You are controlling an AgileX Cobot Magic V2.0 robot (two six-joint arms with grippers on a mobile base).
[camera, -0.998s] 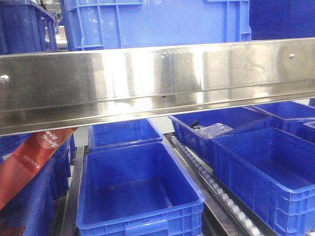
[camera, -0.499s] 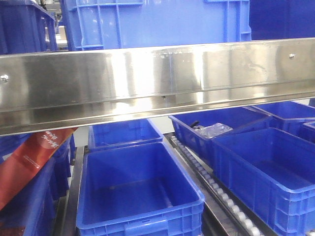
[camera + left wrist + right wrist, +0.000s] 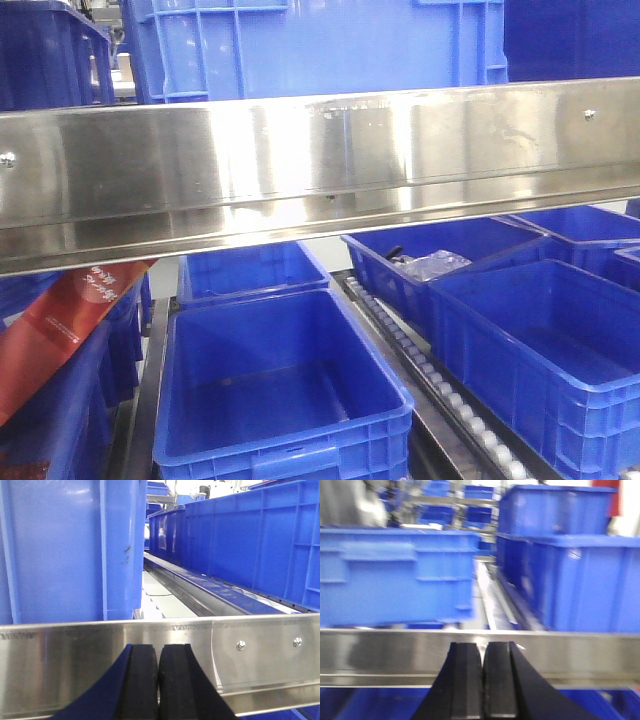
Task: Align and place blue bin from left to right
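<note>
Several blue bins sit on a two-level roller rack. On the upper level a large blue bin (image 3: pixel 320 45) stands behind the steel front rail (image 3: pixel 320 165). In the left wrist view that level shows a blue bin (image 3: pixel 70 550) close on the left and a long row of bins (image 3: pixel 250 540) on the right. My left gripper (image 3: pixel 159 652) is shut and empty, just in front of the rail. The right wrist view is blurred; a blue bin (image 3: pixel 400 575) lies left and taller bins (image 3: pixel 580 575) right. My right gripper (image 3: pixel 483 650) is shut, holding nothing.
Below the rail an empty blue bin (image 3: pixel 280 390) sits front centre, another (image 3: pixel 540 350) at right, with a roller track (image 3: pixel 440 390) between them. A bin further back holds clear plastic bags (image 3: pixel 430 265). A red package (image 3: pixel 60 330) leans at left.
The front view has shifted very slightly; the bins stand where they were. Neither arm shows in that view.
</note>
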